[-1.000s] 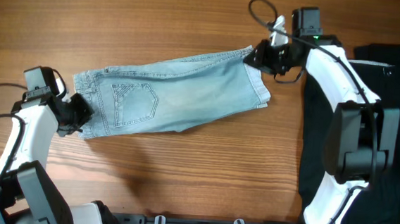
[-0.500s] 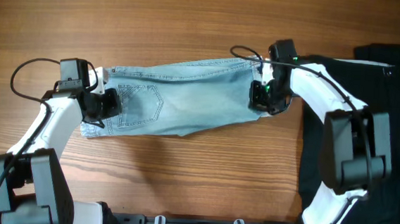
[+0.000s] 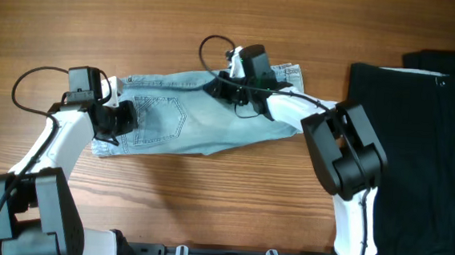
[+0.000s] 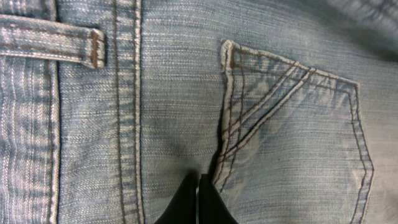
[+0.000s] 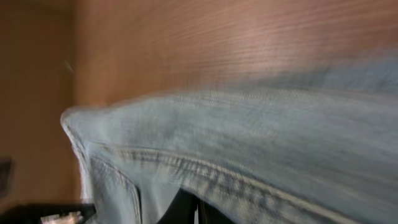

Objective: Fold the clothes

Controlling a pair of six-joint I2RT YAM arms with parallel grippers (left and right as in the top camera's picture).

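The light blue denim shorts (image 3: 172, 116) lie across the middle of the table, back pocket up. Their right leg end still lies out to the right. My left gripper (image 3: 114, 121) is shut on the waistband end of the shorts; its wrist view shows the fingers (image 4: 199, 202) pinching denim beside the stitched pocket (image 4: 292, 118). My right gripper (image 3: 229, 86) is shut on the shorts' leg fabric, held over their middle; its wrist view shows the fingers (image 5: 196, 208) under a denim seam (image 5: 236, 180), blurred.
A large plain black garment (image 3: 427, 149) covers the table's right side. The right arm's cable loops above the shorts (image 3: 213, 46). Bare wooden table (image 3: 206, 198) lies in front of the shorts and behind them.
My right gripper has moved from the far right leftward to the shorts' middle. My left gripper moved right a second ago and has since held still.
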